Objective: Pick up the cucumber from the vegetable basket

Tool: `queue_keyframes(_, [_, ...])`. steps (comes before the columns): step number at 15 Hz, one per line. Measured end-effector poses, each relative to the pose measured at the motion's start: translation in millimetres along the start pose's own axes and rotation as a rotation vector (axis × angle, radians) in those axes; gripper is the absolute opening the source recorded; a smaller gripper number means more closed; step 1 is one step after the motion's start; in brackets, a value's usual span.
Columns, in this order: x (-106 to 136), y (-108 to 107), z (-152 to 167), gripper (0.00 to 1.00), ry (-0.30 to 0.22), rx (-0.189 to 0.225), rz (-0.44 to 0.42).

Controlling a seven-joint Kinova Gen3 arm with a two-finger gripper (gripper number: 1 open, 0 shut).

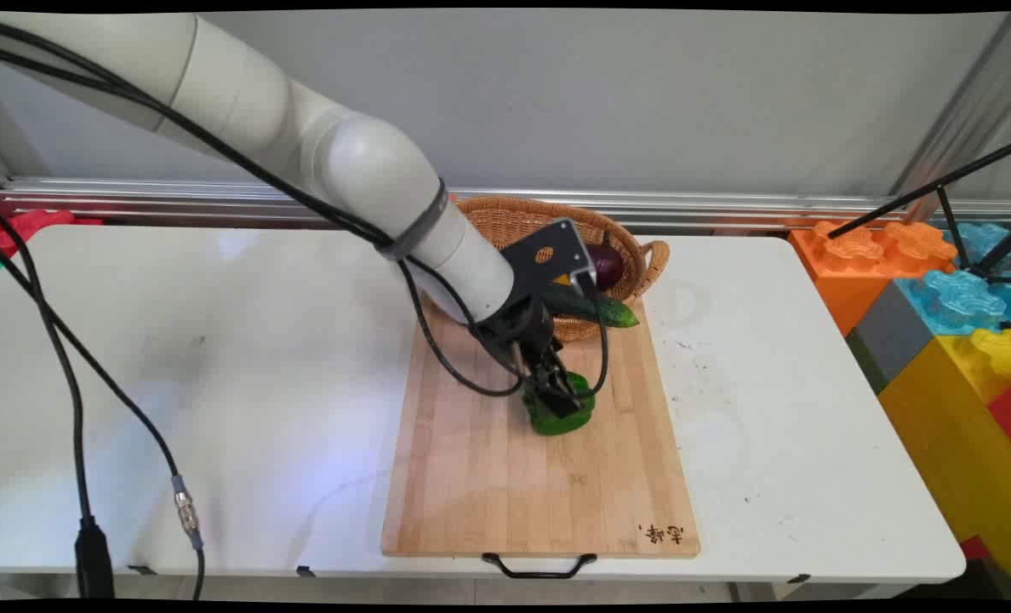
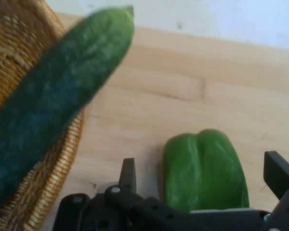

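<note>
A green bell pepper lies on a wooden cutting board. My gripper reaches down over the pepper and is open. One finger stands on each side of the pepper, with a gap visible on both sides in the hand view. Just behind the pepper, a dark green cucumber sticks out over the rim of a wicker basket onto the board's far end. A purple eggplant lies inside the basket.
Big orange, blue, yellow and grey toy blocks stand off the table's right end, with black tripod legs over them. Black cables hang down at the left. A red thing lies at the far left edge.
</note>
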Motion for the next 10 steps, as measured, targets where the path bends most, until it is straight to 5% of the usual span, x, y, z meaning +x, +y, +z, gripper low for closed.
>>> queue_keyframes(10, [24.2, -26.3, -67.0, 1.00, 0.018, 0.024, -0.018])
